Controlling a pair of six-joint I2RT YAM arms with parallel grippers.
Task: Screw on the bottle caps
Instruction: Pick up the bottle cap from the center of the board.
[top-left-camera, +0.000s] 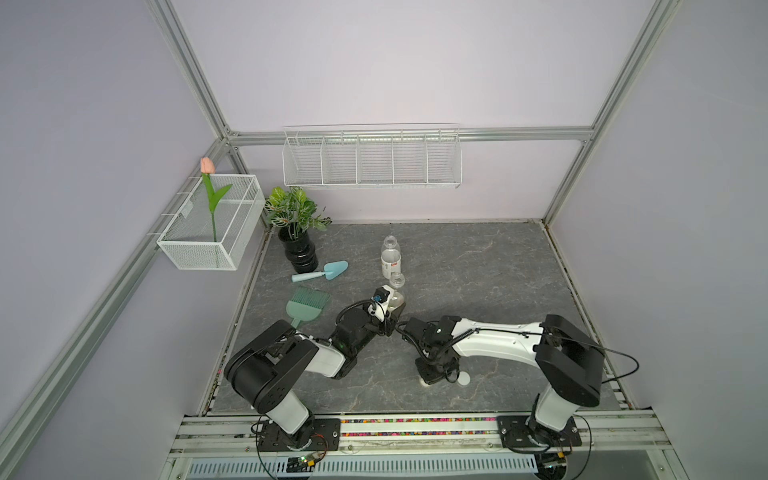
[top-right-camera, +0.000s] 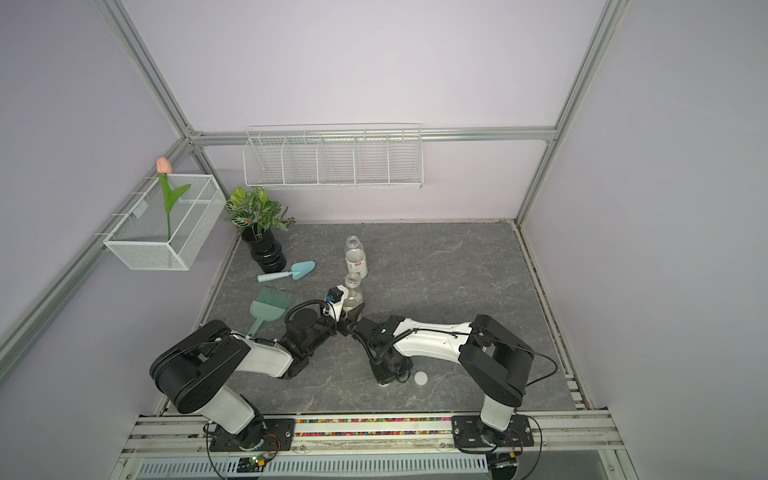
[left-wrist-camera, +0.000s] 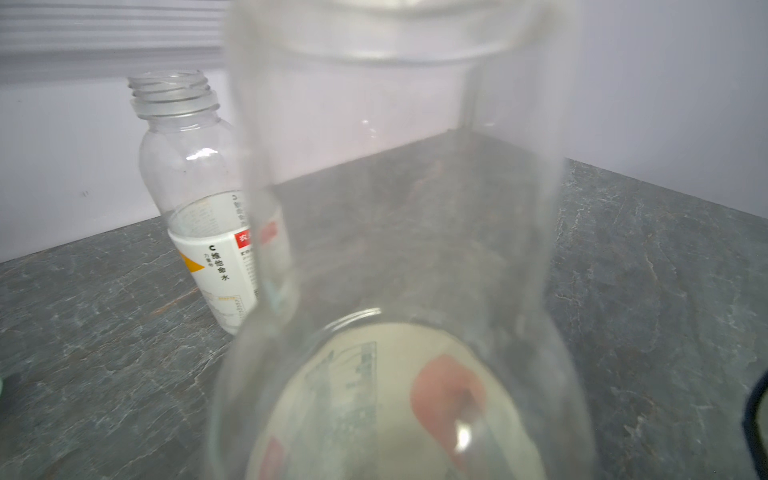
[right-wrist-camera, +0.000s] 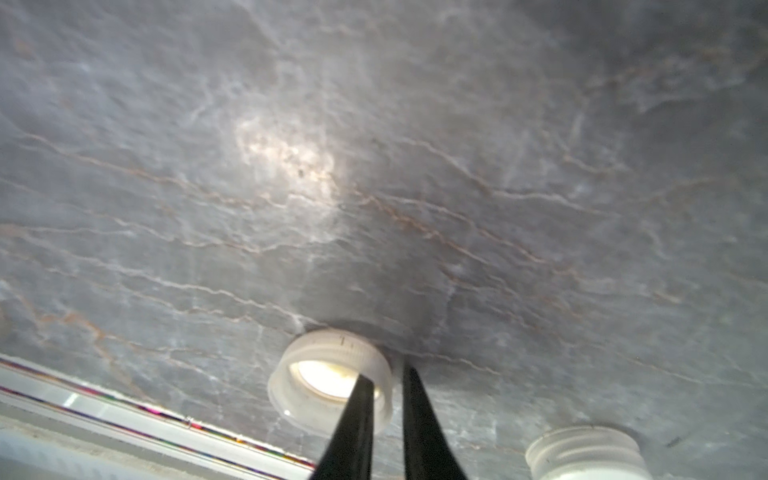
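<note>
Front edge of the tabletop (top-left-camera: 478, 282): the right hand (right-wrist-camera: 384, 373) is pinching the wall of the first cap (right-wrist-camera: 324, 357), one finger inside the cup, the other outside, the two nearly together. The cap is lying open side up on the stone-grey surface. The spare cap (right-wrist-camera: 584, 451) is sitting just beside it, untouched; in a top view it is showing as a white disc (top-left-camera: 462, 378).

Further in: the left hand (top-left-camera: 392, 318) is clamped round the lower body of the near bottle (left-wrist-camera: 395, 208), as far as we are judging from the top views; its wrist view is showing no fingers. The neck (top-left-camera: 398, 282) is bare.

We are reading the step as the pickup of the first cap. The next move is calling for a lift, a flip so the open side is facing down, then a level seating on the near bottle's thread before any turning.

Behind: the far bottle (left-wrist-camera: 187, 166) is standing upright and uncapped. We are reading "C 维他命水" on its white label, beside a red patch with "农" and an orange wedge. The near bottle's label is showing blurred red marks and a pale greenish printed panel.
</note>
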